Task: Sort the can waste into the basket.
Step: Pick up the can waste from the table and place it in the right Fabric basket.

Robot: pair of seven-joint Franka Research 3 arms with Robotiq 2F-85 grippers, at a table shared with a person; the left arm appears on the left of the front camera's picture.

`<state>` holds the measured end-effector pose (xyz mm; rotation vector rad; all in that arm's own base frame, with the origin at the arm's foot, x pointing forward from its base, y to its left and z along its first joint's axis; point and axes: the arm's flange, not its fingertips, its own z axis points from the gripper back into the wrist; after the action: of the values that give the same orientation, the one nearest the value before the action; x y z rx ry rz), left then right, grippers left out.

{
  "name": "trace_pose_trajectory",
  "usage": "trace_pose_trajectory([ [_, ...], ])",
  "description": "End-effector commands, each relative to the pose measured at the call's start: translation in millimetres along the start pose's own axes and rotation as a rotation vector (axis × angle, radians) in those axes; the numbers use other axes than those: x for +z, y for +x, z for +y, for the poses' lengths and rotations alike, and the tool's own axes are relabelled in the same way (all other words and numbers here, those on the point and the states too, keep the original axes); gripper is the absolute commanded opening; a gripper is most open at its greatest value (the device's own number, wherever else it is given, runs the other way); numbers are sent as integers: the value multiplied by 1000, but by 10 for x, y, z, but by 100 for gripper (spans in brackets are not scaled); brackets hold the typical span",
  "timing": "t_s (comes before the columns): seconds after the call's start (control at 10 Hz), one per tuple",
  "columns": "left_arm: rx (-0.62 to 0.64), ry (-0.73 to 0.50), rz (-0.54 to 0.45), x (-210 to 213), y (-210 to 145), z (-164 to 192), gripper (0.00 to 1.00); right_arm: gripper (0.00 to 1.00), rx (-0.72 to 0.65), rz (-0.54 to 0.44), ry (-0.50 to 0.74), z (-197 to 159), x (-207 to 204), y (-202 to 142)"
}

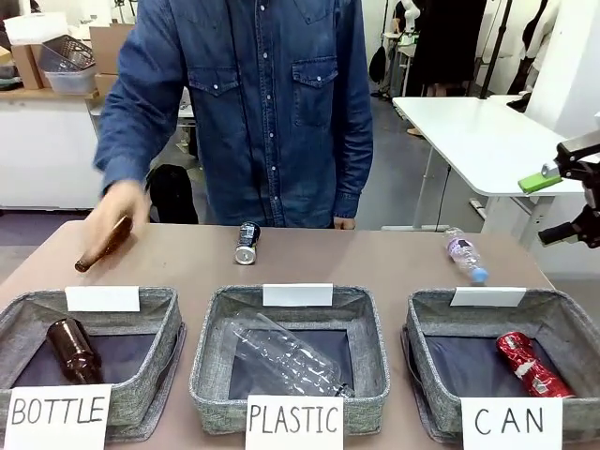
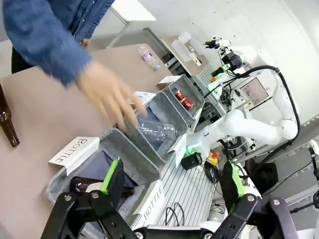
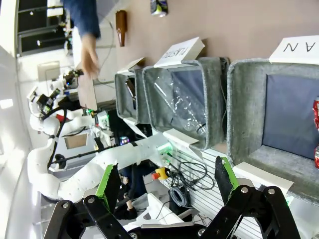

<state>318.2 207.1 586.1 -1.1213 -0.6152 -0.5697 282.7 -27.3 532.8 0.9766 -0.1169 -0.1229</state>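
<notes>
Right jaws spread, raised beside table (image 1: 375, 258), person's hand (image 1: 124, 202) near bottle (image 1: 103, 246)

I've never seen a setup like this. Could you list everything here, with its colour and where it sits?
table: one, brown, between robot and person.
baskets: three, grey fabric, along the near edge; BOTTLE basket left, PLASTIC basket middle, CAN basket right.
cans: two; red can lying in the CAN basket, dark can on the table, far middle.
brown bottles: two; first brown bottle in the BOTTLE basket, second brown bottle on the table, far left.
clear bottles: two; first clear bottle in the PLASTIC basket, second clear bottle on the table, far right.
person: one, blue denim shirt, far side; hand at the second brown bottle.
robot: left gripper, black with green pads, jaws open, near the BOTTLE basket; right gripper, same colours, jaws open, raised at the table's right.
</notes>
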Motion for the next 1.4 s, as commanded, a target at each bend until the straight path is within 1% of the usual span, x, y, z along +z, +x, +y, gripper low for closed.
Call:
trace_pose_trajectory([
  [0.0, -43, -10, 27, -1, 42, 24, 100, 100, 18, 4, -7, 3, 33, -4],
  [0.1, -55, -6, 1, -113, 122, -13, 100, 100, 18, 4, -7, 3, 33, -4],
  [0.2, -58, -11, -2, -363, 259, -91, 100, 100, 18, 4, -7, 3, 33, -4],
  [0.3, -82, -5, 88, -698, 385, -175, 100, 100, 18, 4, -7, 3, 33, -4],
  [0.5, -138, 31, 341, -1593, 570, -295, 100, 100, 18, 4, -7, 3, 33, -4],
  [0.6, -167, 100, 434, -2159, 603, -350, 100, 100, 18, 4, -7, 3, 33, -4],
  [0.7, -193, 129, 447, -2573, 602, -415, 100, 100, 18, 4, -7, 3, 33, -4],
  [0.8, -207, 105, 444, -2845, 607, -484, 100, 100, 18, 4, -7, 3, 33, -4],
  [0.9, -225, 96, 428, -2945, 634, -517, 100, 100, 18, 4, -7, 3, 33, -4],
  [1.0, -202, 56, 370, -2829, 727, -527, 100, 100, 18, 4, -7, 3, 33, -4],
  [1.1, -164, -75, 265, -2398, 877, -613, 100, 100, 18, 4, -7, 3, 33, -4],
  [1.2, -233, 89, 448, -3114, 660, -577, 100, 100, 18, 4, -7, 3, 33, -4],
  [1.3, -233, 89, 448, -3114, 660, -577, 100, 100, 18, 4, -7, 3, 33, -4],
])
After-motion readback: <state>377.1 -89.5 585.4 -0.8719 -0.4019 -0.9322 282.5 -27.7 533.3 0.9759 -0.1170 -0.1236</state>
